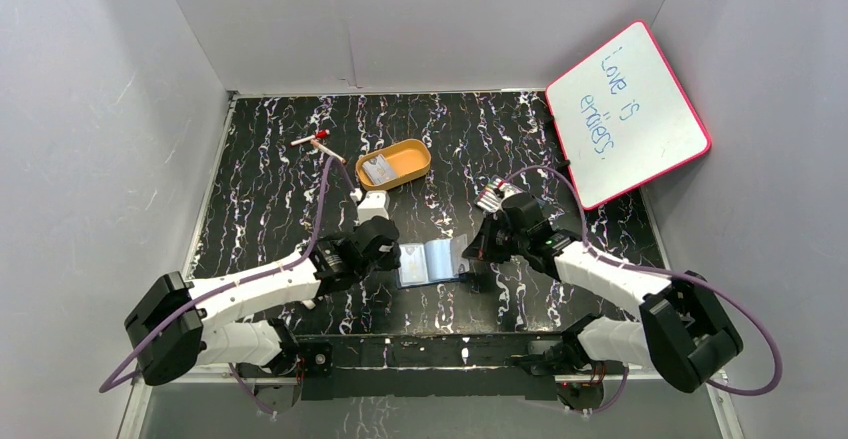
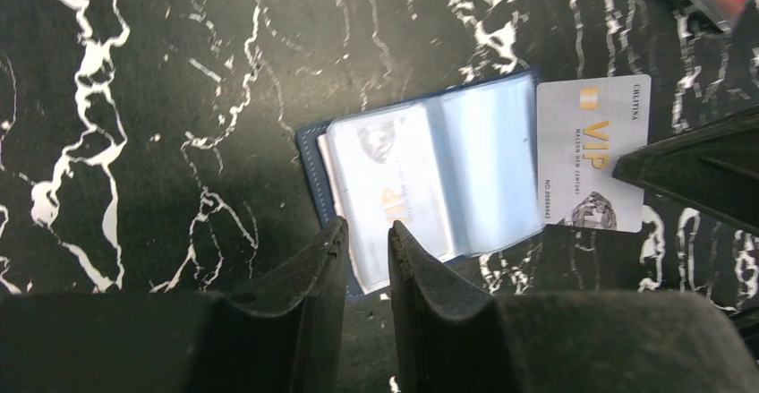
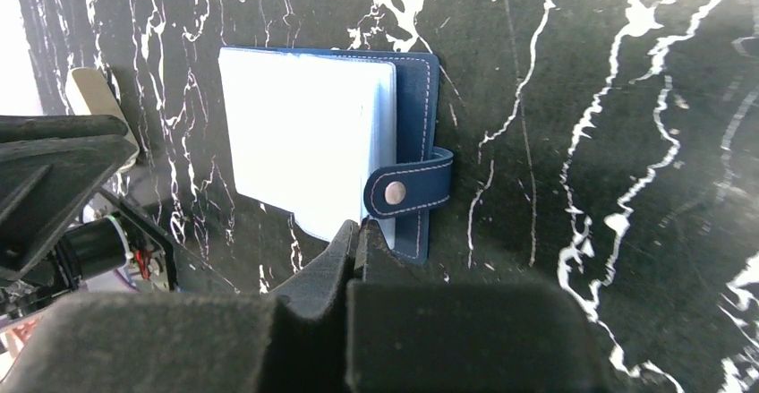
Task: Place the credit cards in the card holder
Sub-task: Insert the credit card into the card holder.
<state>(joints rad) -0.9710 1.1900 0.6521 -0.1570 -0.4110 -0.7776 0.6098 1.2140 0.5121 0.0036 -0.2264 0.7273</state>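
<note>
The card holder (image 1: 432, 259) lies open and flat between both arms, its pale blue sleeves up. One credit card (image 2: 385, 187) sits inside its left sleeve. A second credit card (image 2: 586, 156), marked VIP, is held up at the holder's right edge by my right gripper, which pinches that card's outer edge. My right gripper (image 3: 360, 232) is shut on that thin card, tips above the table by the holder's right edge. My left gripper (image 2: 367, 236) hovers over the holder's near left edge, jaws a little apart, gripping nothing. More credit cards (image 1: 378, 169) lie in the tray.
An orange oval tray (image 1: 412, 155) stands behind the holder. A striped pack of markers (image 1: 497, 197) lies just behind my right gripper (image 1: 472, 251). A pink-framed whiteboard (image 1: 627, 114) leans at the back right. A small red and white item (image 1: 315, 139) lies at the back left.
</note>
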